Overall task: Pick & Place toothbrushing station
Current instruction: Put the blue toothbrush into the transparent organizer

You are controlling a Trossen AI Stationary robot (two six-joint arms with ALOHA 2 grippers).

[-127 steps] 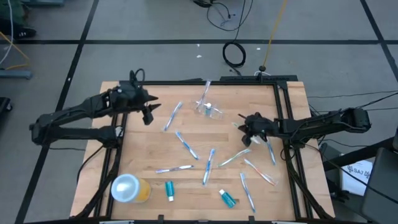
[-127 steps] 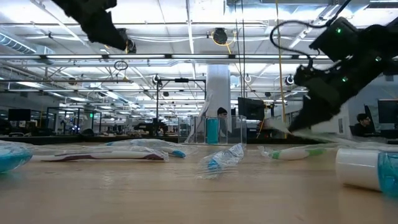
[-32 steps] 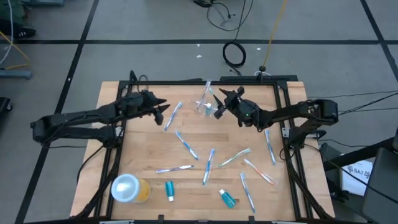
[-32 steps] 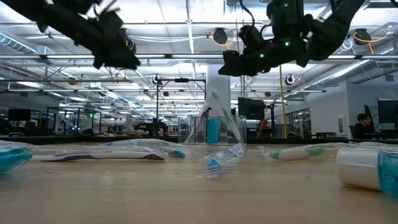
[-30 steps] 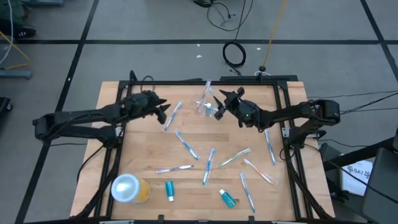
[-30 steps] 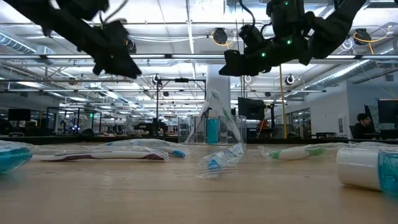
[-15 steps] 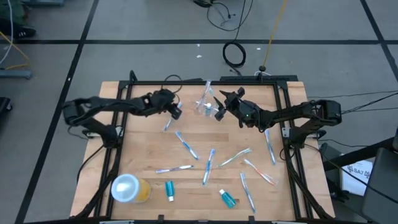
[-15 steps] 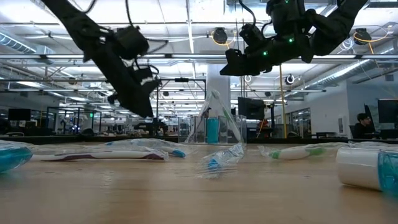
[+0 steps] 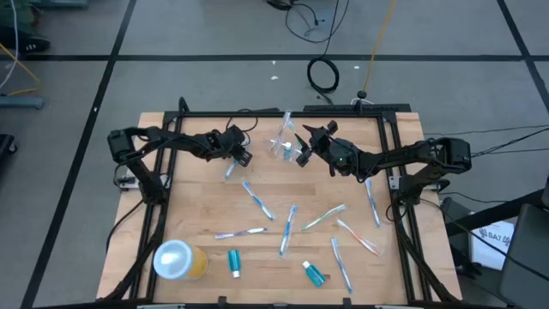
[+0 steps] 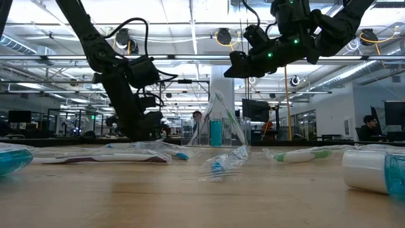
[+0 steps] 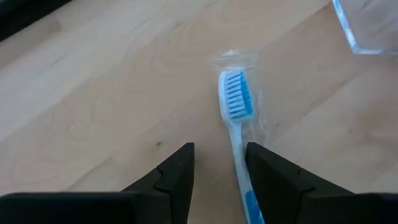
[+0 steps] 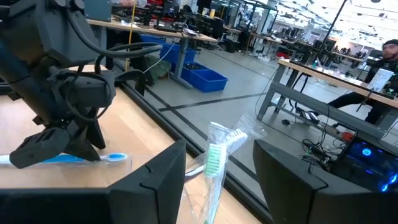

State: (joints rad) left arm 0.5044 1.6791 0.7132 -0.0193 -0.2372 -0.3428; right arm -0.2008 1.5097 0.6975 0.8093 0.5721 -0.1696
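We see two brushes (image 9: 284, 129) standing in the cup (image 9: 285, 148), many still scattered; the left gripper (image 9: 243, 158) spreads over another brush (image 11: 238, 127), the right gripper (image 9: 300, 144) open, empty.

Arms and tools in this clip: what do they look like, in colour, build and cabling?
Both arms are dark, near-black, slim jointed links. The left tool and right tool each end in two blocky black fingers with flat inner faces. Loose black cables loop along the left arm in the low view. Small green lights glow on the right arm. No markings are legible.
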